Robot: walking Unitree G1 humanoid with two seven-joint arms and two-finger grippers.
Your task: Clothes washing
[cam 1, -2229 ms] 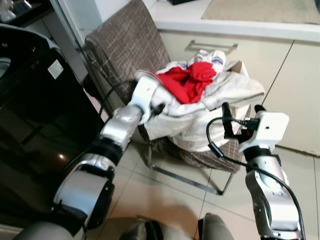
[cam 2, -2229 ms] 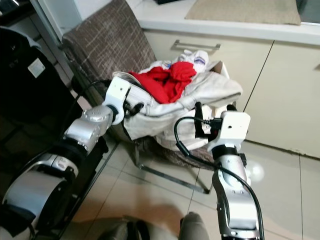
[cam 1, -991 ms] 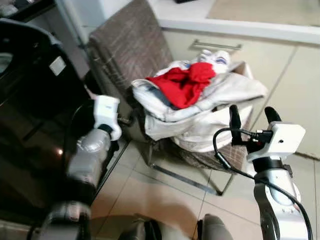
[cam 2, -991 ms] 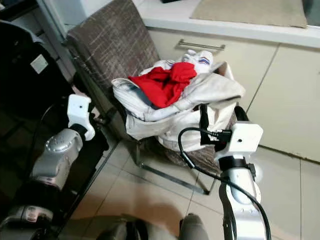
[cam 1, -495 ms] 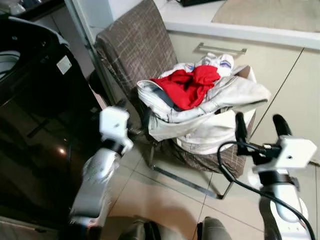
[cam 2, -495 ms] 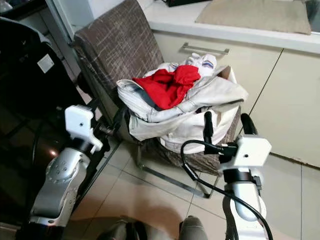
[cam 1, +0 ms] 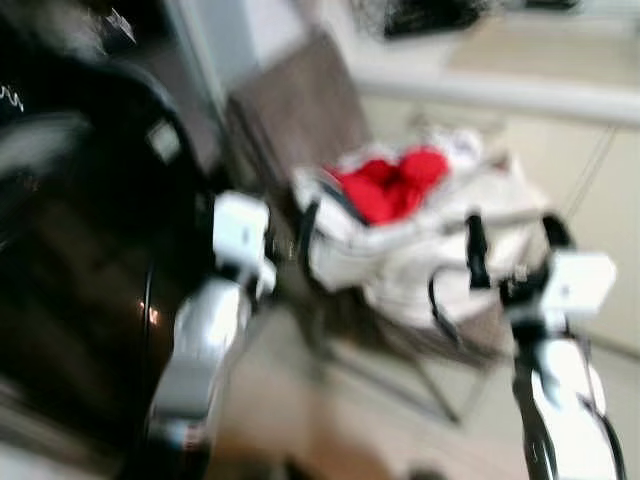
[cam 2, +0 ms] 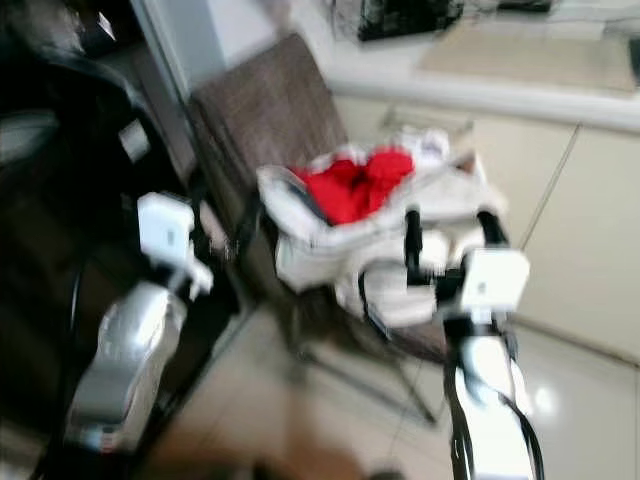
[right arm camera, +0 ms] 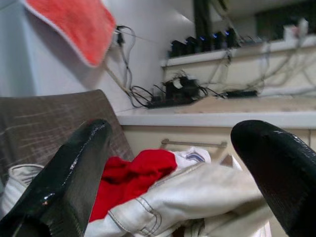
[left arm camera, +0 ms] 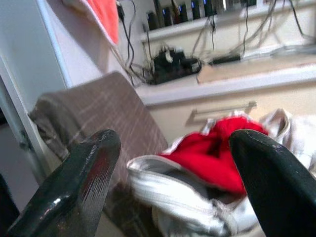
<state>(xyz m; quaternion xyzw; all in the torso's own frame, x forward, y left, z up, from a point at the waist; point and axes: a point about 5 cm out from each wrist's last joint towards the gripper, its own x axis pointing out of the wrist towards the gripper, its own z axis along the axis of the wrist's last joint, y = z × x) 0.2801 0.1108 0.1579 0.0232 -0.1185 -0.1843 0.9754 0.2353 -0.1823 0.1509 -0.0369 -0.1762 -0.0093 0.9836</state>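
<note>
Withdrawing from the pile, left tool (left arm camera: 168,182) is now clear and empty, jaws wide. Right tool (right arm camera: 182,173) wide, empty. Clothes (cam 2: 360,185) ahead on chair (cam 2: 265,110); nothing collected.

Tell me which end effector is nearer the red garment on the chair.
Right. The right end effector is raised against the laundry pile just below the red garment; the left end effector sits off beside the chair's edge.

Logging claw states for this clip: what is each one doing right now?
Left claw: open, holding nothing, raised beside the chair.
Right claw: open, holding nothing, in front of the clothes pile.
</note>
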